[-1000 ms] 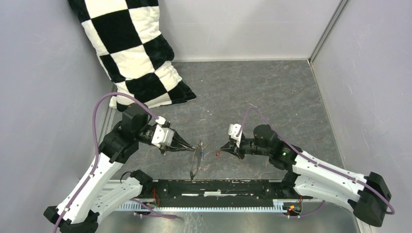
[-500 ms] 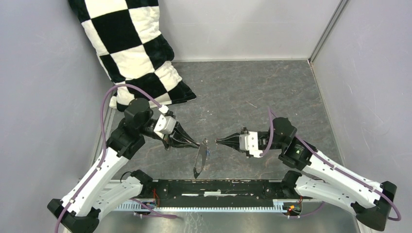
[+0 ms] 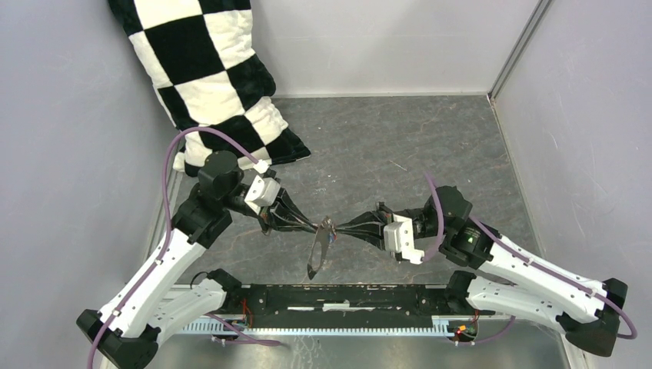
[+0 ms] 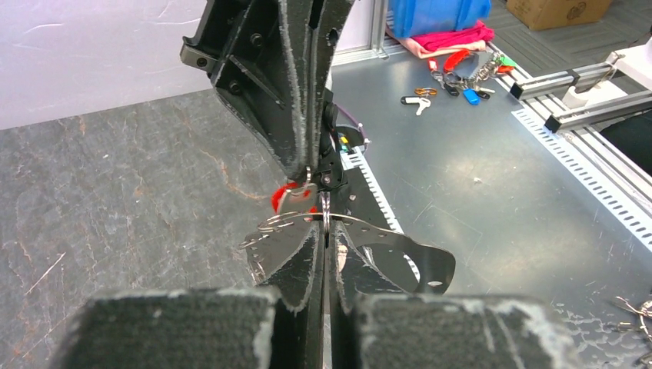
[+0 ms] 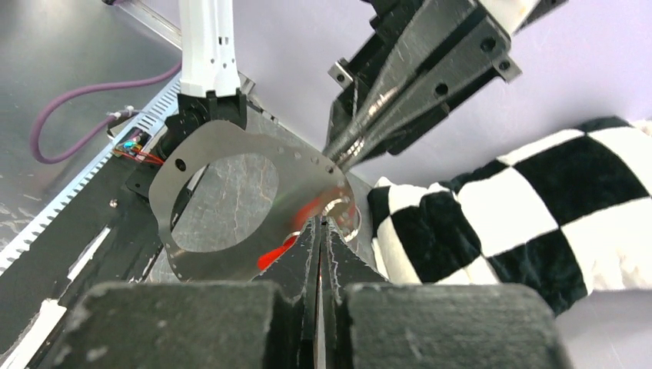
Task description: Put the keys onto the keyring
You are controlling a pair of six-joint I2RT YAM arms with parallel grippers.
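Hanging grey flat-band keyring (image 3: 314, 260) | left pincer (image 3: 317, 227) clamps it | right pincer (image 3: 338, 228) clamps red key (image 4: 286, 197)

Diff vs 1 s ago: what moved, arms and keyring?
Right gripper rolled its wrist and closed in on the left gripper, bringing the red key up to the keyring. The left gripper shifted slightly right. Unchanged: both shut, keyring hanging from the left gripper, pillow in place.

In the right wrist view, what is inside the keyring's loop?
Mostly grey marbled table shows through the keyring. The red key at its rim is partly covered by the right tool, so its blade cannot be seen.
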